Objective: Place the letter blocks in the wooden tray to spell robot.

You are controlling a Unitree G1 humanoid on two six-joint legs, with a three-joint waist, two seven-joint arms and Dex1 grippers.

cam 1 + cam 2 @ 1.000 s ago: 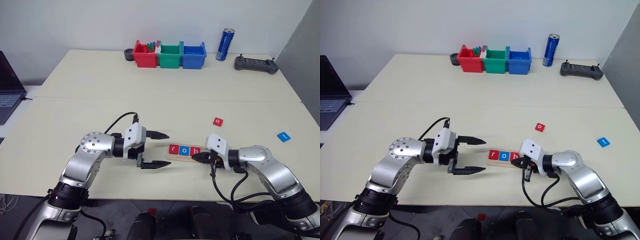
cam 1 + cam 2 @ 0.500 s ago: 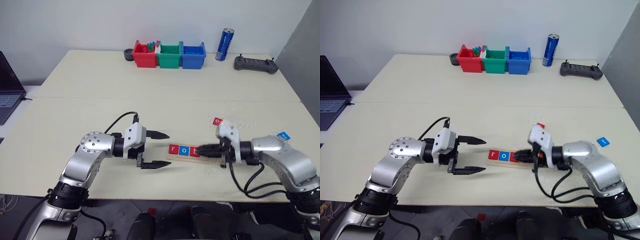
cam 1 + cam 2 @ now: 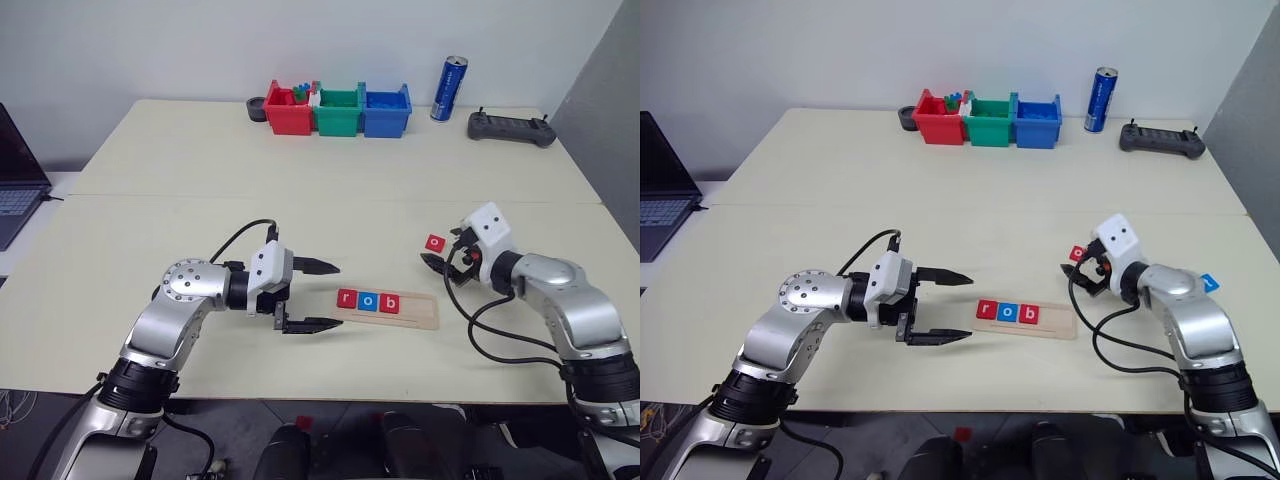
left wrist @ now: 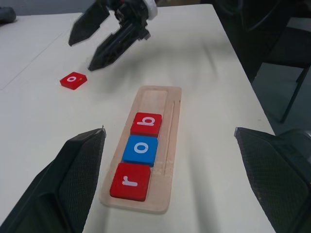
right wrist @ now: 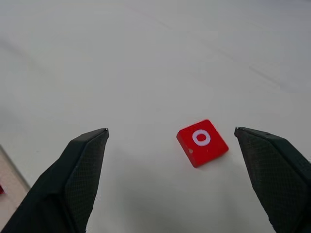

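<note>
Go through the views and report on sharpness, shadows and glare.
Left eye view: even light, no glare; soft shadows under the left gripper and the wooden tray. Left wrist view: the r, o, b blocks sharp, the near fingers soft-edged, the right gripper beyond a little soft. Right wrist view: the red o block crisp with a faint shadow, the fingers blurred.

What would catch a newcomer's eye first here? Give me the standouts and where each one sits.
The wooden tray near the front table edge, between the two arms, stands out: red r, blue o and red b tiles fill its left part, and its right end is bare. Next, the open right gripper hovers by a loose red o tile just beyond the tray. Far back, red, green and blue bins sit beside a blue can.
</note>
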